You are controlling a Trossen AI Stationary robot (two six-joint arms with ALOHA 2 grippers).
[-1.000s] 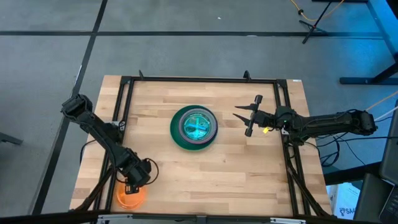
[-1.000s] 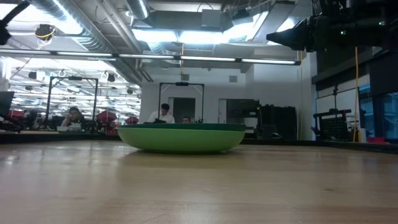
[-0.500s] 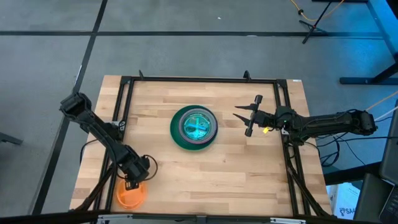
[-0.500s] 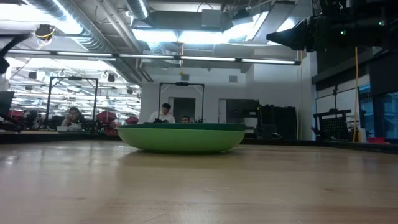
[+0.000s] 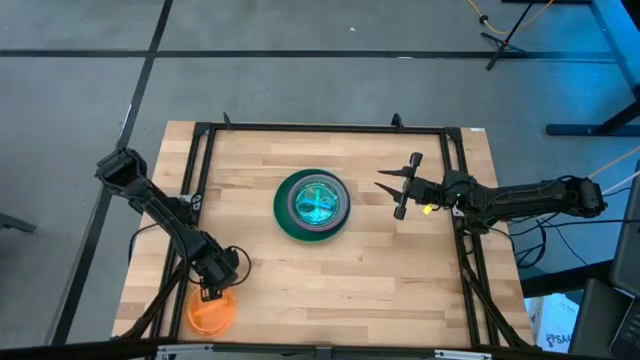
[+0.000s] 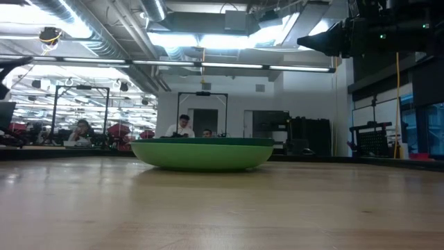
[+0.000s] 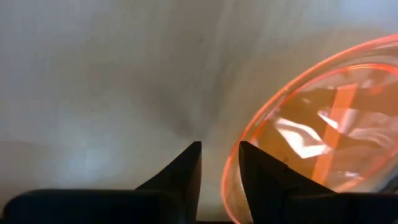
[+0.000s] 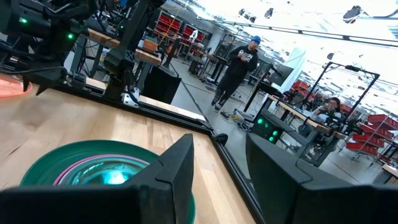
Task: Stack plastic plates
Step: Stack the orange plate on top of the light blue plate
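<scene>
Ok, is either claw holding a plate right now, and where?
Nothing is held. The left claw sits beside the translucent orange plastic plate's rim, fingers nearly together; the right claw is open, empty.

one stack of plates (image 5: 313,204) mid-surface, light green plate at bottom, one loose orange plate (image 5: 211,314) near front-left corner, two arms, two tools, one wooden surface (image 5: 380,265)

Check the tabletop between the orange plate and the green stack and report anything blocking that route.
Nothing visible blocks it. The orange plate lies at the table's near left corner under the left gripper; bare wood runs from there to the stack of plates at the centre. The right gripper waits beside the stack, off that path.
</scene>
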